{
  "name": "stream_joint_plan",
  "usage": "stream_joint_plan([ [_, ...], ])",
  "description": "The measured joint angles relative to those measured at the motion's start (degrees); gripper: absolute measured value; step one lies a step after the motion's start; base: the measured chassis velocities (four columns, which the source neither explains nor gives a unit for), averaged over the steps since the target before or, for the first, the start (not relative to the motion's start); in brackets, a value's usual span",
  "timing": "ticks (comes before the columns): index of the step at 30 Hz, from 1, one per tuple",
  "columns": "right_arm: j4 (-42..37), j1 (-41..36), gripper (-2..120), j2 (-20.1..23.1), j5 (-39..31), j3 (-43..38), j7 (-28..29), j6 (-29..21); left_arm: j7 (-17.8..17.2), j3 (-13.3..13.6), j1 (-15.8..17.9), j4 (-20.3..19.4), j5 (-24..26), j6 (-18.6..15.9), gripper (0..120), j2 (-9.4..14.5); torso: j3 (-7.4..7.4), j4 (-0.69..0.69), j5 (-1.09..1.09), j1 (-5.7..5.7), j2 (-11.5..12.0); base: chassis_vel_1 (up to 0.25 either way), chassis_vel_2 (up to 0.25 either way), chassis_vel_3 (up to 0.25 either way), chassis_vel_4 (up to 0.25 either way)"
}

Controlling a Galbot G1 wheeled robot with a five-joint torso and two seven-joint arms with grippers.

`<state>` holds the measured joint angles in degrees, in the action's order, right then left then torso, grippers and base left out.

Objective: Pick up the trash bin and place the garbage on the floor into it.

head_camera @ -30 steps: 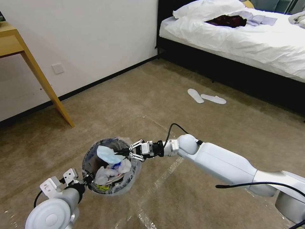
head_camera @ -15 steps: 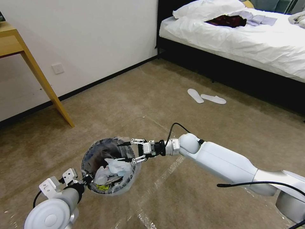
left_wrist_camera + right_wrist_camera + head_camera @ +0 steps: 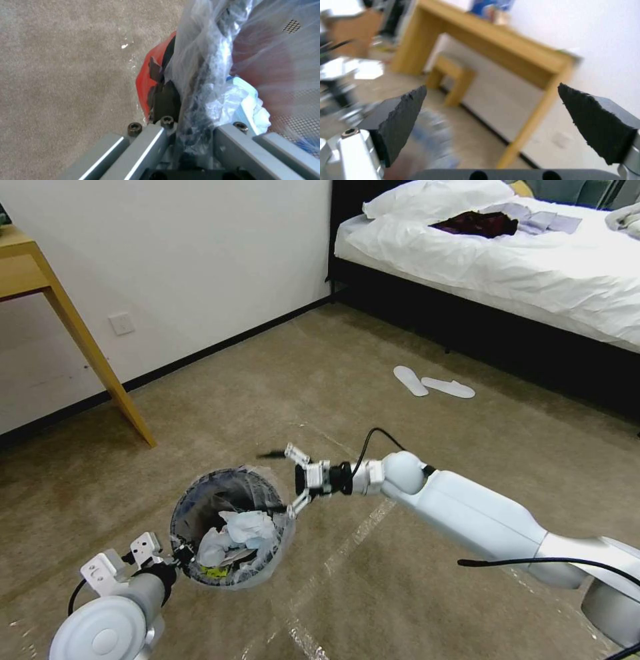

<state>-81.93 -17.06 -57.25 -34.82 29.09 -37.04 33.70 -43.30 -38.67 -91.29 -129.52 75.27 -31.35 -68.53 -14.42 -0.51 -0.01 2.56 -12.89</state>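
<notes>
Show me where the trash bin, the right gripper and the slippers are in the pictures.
trash bin point(image 3: 189, 511): head view, dark inner wall near the rim.
right gripper point(image 3: 279, 481): head view, midway between its open fingertips, beside the bin's rim.
slippers point(image 3: 448, 387): head view, middle of the right slipper.

arms: glossy white shells, round joints
cables: thin black
right end effector point(image 3: 279, 481): silver linkage, black pads
left end effector point(image 3: 186, 140): grey bars, dark screws
</notes>
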Motion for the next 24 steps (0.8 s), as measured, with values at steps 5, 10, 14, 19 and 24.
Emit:
stream_joint_plan([
  [5, -5.0, -5.6, 100, 2.4, -3.9, -10.0, 6.2, -2.1, -0.5, 0.0, 0.2, 0.1, 0.7, 0.0, 0, 0.0, 0.0, -0.02, -0.02, 0.0, 0.0, 0.0, 0.0, 0.0, 0.0],
  [10, -9.0, -10.4, 100, 3.9, -5.1, -16.8, 14.0, -4.2, -0.9, -0.5, -0.1, -0.4, 1.4, 0.0, 0, 0.0, 0.01, -0.01, -0.01, 0.0, 0.0, 0.0, 0.0, 0.0, 0.0],
  [14, -12.8, -16.4, 100, 4.1, -3.3, -25.3, 27.5, -9.7, -1.6, -1.5, -0.3, -1.3, 2.4, 0.0, 0, 0.0, 0.01, -0.01, -0.02, 0.0, 0.0, 0.0, 0.0, 0.0, 0.0],
  [19, -14.4, -23.7, 100, 3.2, 0.3, -34.2, 34.9, -12.8, -2.3, -1.8, -0.4, -1.9, 3.0, -0.1, 0, -0.2, 0.01, 0.01, -0.01, 0.0, 0.0, 0.0, 0.0, 0.0, 0.0],
  [24, -17.4, -38.6, 100, -0.4, 3.7, -47.8, 39.2, -14.6, -2.7, -2.4, -1.2, -2.9, 3.1, -0.3, 0, -0.9, 0.0, -0.01, -0.02, 0.0, 0.0, 0.0, 0.0, 0.0, 0.0],
])
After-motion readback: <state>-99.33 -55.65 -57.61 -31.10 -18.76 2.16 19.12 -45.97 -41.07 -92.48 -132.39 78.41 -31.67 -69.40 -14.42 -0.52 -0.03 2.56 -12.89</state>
